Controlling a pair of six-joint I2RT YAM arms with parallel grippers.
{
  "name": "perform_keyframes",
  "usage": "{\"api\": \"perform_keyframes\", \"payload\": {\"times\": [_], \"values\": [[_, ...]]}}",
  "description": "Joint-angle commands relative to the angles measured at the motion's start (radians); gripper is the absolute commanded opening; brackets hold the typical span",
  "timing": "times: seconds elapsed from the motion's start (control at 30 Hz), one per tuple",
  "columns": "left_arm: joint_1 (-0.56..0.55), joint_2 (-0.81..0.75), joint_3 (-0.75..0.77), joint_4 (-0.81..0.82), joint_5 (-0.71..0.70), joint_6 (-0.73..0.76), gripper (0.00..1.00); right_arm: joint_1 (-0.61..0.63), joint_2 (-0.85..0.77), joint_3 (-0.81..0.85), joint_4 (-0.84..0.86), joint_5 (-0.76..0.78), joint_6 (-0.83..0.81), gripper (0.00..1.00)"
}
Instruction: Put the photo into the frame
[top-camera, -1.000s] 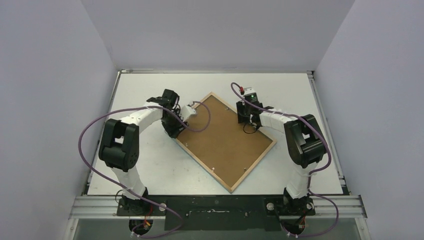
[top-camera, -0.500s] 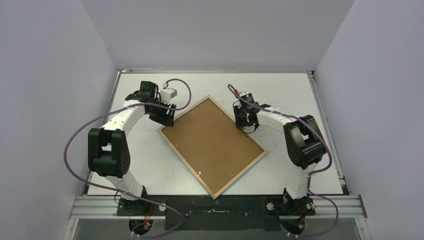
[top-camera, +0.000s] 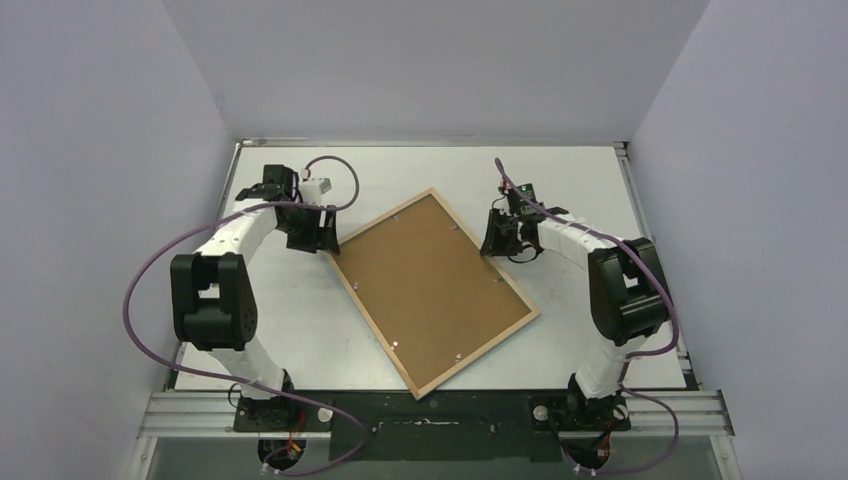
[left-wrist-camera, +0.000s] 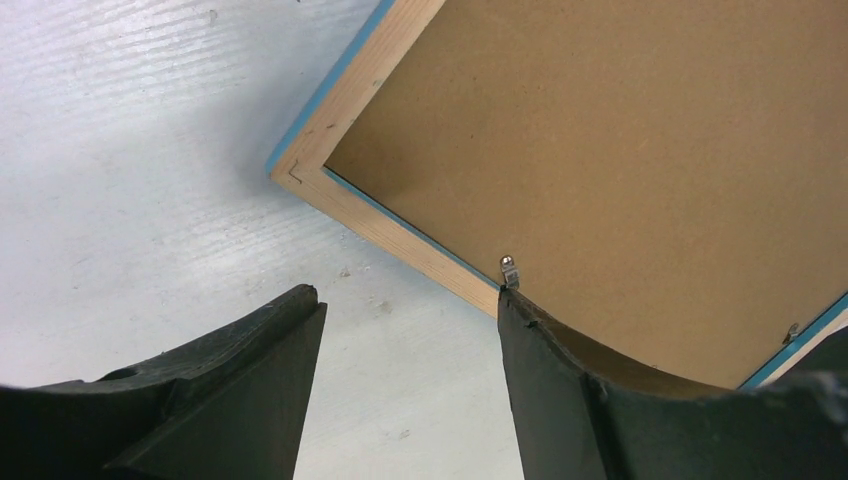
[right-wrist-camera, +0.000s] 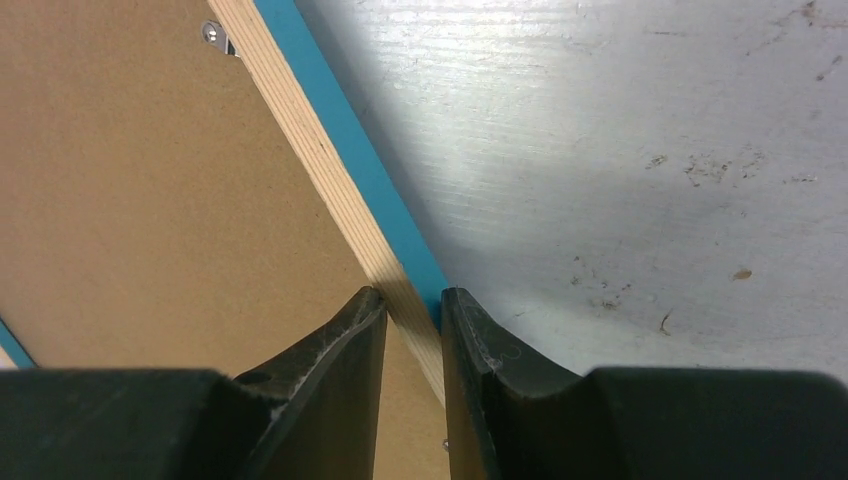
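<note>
Two arms attended the frame (top-camera: 376, 323), which lay face down near the middle of the worktop (top-camera: 600, 190), its long axis running from upper left to lower right in the overhead view. The right jaws were closed to a narrow slot on the upper-right long edge. In the right wrist view the pale wood rim and thin bright-blue border were pinched between them. The left jaws stood wide apart and held nothing. They hung just off the frame's left corner, over bare worktop, so the frame lay to their right. One fingertip (left-wrist-camera: 540, 330) sat well short of the small metal tab (left-wrist-camera: 509, 270) on the upper-left short edge. The left arm (top-camera: 240, 235) was judged the nearer to that tab and free to work it, while the right arm (top-camera: 575, 238) steadied the piece. A flat brown backing board (top-camera: 432, 290), matte and fibrous, filled the recess inside the rim, with further small tabs spaced along its edges. The wood showed a visible grain and a mitred corner joint. The worktop was white, ridged and lightly scuffed. The photo was not visible in any view, and whether it lay beneath the board could not be determined.
</note>
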Motion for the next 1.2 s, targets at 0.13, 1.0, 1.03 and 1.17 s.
{"api": "perform_keyframes", "payload": {"times": [0.13, 1.0, 1.03, 1.17], "values": [[-0.005, 0.015, 0.004, 0.022, 0.045, -0.042, 0.63, 0.000, -0.145, 0.055, 0.065, -0.017, 0.080, 0.05], [0.002, -0.031, 0.061, -0.067, -0.083, -0.111, 0.68, 0.108, -0.109, 0.202, 0.006, 0.249, -0.179, 0.90], [0.005, -0.042, 0.071, -0.079, -0.097, -0.122, 0.68, 0.106, -0.101, 0.199, 0.013, 0.247, -0.177, 0.89], [0.025, -0.148, 0.158, -0.081, -0.147, -0.038, 0.74, 0.110, -0.108, 0.199, 0.042, 0.282, -0.179, 0.94]]}}
